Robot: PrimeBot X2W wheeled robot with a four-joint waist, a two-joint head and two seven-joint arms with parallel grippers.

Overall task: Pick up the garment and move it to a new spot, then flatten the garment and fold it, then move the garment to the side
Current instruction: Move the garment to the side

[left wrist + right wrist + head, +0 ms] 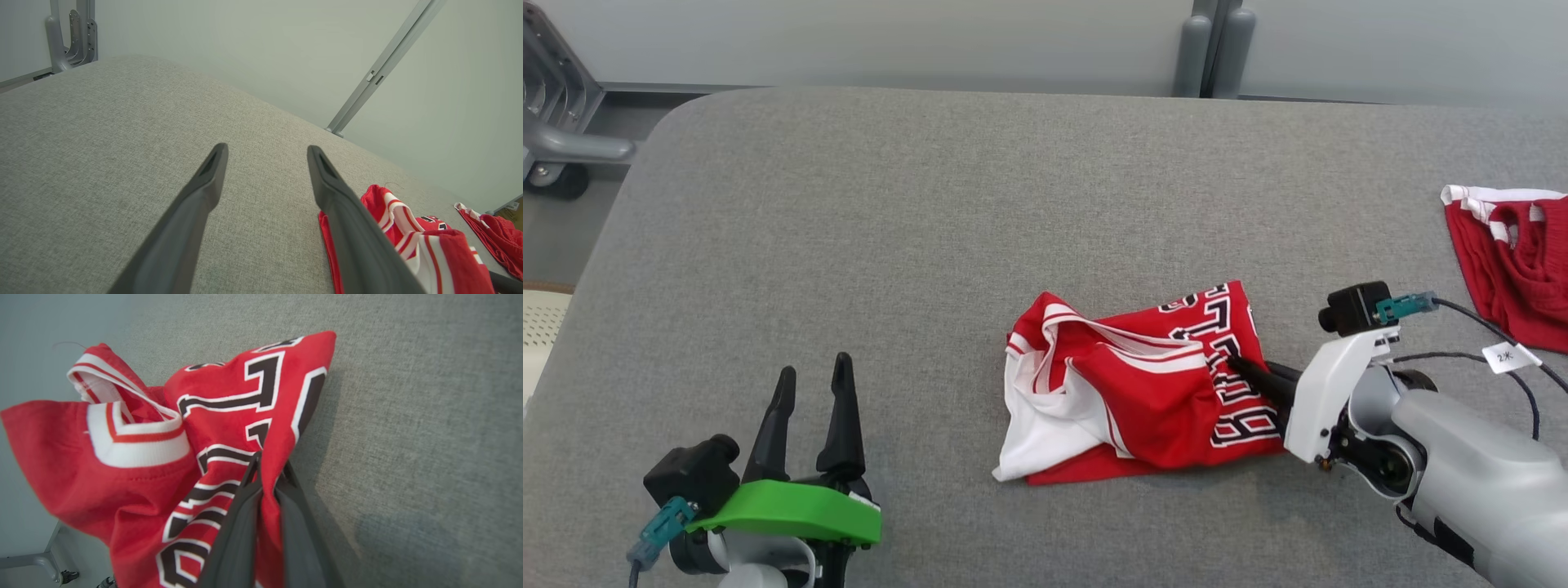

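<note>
Head view: the crumpled red garment [1143, 384] lies right of centre on the grey table [931, 204] with my right gripper [1241, 367] clamped on a fold at its right edge. I would lift slowly and straight up, checking the pinch carries the whole piece, since the arm hides how much cloth is caught. Left wrist view: the left gripper [265, 157] hangs spread and empty over the near left table, one jaw covering part of the garment. Right wrist view: the jaws pinch a ridge through the lettering [261, 379], but I cannot count the layers and the frame cuts the print off.
</note>
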